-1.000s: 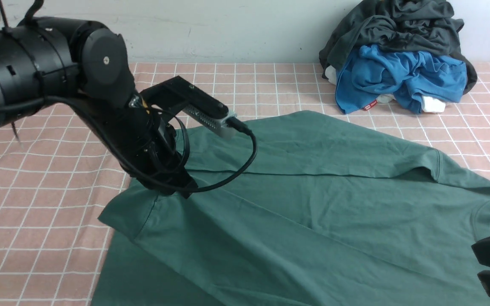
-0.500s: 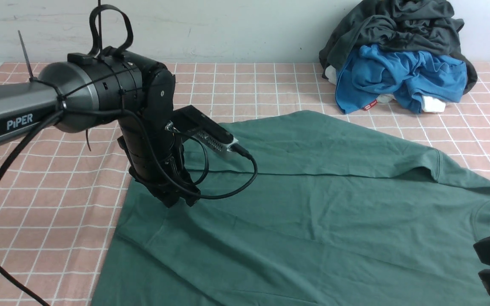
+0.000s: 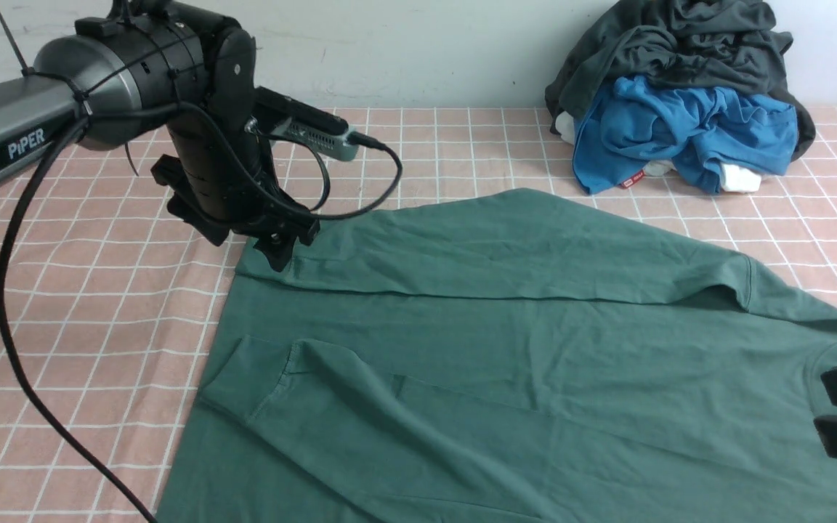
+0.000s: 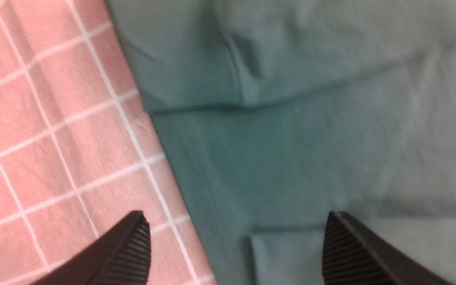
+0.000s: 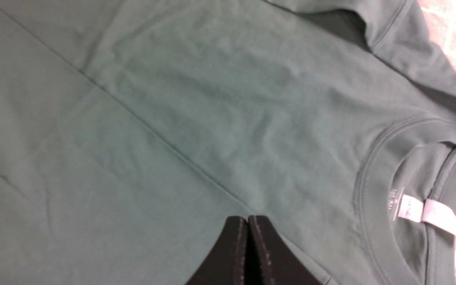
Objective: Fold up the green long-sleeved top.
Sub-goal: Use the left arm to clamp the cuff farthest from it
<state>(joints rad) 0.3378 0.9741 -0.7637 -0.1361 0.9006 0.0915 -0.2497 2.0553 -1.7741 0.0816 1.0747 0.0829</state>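
Hovering spread, left pincer sits over far-left edge of green long-sleeved top, lying flat on bench. Right pincer pressed together, empty. Single-layer pinch next could drag folds apart.

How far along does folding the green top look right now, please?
Done: sleeves look folded in across the green long-sleeved top. In hand: nothing; the left end effector is open over its edge, the right end effector shut near the collar. Left: folding the wide, flat body.
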